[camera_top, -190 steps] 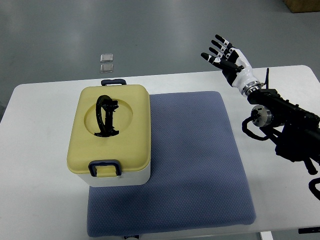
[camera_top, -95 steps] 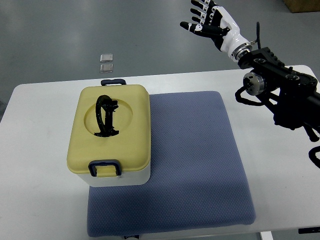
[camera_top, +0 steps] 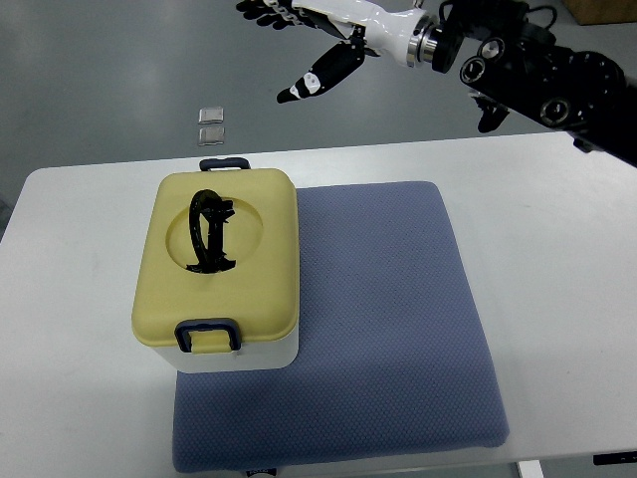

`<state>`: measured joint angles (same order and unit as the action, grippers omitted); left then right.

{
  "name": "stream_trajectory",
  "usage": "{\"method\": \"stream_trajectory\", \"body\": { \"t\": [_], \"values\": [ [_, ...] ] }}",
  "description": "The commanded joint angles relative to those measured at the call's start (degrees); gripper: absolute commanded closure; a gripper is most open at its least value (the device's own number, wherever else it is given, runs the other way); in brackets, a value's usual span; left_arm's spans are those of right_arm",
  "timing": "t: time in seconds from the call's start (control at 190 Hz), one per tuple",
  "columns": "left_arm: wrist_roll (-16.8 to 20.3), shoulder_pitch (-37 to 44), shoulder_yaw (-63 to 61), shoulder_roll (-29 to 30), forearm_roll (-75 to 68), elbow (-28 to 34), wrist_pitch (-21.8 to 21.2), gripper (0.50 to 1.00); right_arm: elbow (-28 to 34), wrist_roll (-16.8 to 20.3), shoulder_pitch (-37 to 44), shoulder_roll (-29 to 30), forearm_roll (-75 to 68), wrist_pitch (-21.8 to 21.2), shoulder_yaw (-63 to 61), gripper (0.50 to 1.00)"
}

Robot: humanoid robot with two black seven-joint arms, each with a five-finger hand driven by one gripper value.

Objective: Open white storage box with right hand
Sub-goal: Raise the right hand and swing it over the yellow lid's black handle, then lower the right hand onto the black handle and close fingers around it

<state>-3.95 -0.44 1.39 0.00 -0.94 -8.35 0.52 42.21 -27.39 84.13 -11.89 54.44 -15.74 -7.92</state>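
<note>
The tabletop (camera_top: 80,418) is white and fills most of the view, with grey floor (camera_top: 100,70) beyond its far edge. A blue-grey textured mat (camera_top: 398,339) lies flat on the tabletop, reaching from the middle toward the near edge.

The storage box (camera_top: 217,271) stands on the left part of the mat, its left side overhanging onto bare tabletop. Its body is white, visible as a band below the lid at the near side. The lid (camera_top: 254,289) is pale yellow with rounded corners and sits closed on the body. A round recess in the lid holds a black carrying handle (camera_top: 209,231), standing upright. A dark blue latch (camera_top: 208,335) sits at the near edge of the lid, and a second dark blue latch (camera_top: 226,163) shows at the far edge. Both lie against the box.

The right arm (camera_top: 537,70) enters from the right edge at the top of the picture, black and jointed, ending in a white wrist. The right hand (camera_top: 318,30) is held above the floor beyond the far edge of the tabletop, well apart from the box. Its fingers (camera_top: 318,78) are spread and extended to the left, holding nothing. The fingertips at the upper edge are partly cut off by the frame.

Two small pale square objects (camera_top: 212,124) lie on the floor beyond the tabletop, one just beside the other; what they are cannot be told.
</note>
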Motion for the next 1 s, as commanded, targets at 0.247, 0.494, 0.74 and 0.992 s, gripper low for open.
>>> {"method": "stream_trajectory", "body": {
  "t": [0.247, 0.494, 0.74, 0.992],
  "values": [
    [0.0, 0.0, 0.02, 0.0, -0.03, 0.0, 0.01, 0.5, 10.61, -2.75, 11.93, 5.83, 26.15, -3.42, 0.28, 0.576],
    [0.0, 0.0, 0.02, 0.0, -0.03, 0.0, 0.01, 0.5, 11.75, -7.61, 14.39, 9.17, 36.7, -3.69, 5.11, 0.579],
    [0.0, 0.0, 0.02, 0.0, 0.06, 0.0, 0.01, 0.5, 11.75, -7.61, 16.15, 11.54, 43.03, -3.69, 12.23, 0.583],
    [0.0, 0.0, 0.02, 0.0, 0.06, 0.0, 0.01, 0.5, 11.84, -7.61, 16.5, 11.63, 44.18, -3.16, 12.85, 0.642]
  ]
}}
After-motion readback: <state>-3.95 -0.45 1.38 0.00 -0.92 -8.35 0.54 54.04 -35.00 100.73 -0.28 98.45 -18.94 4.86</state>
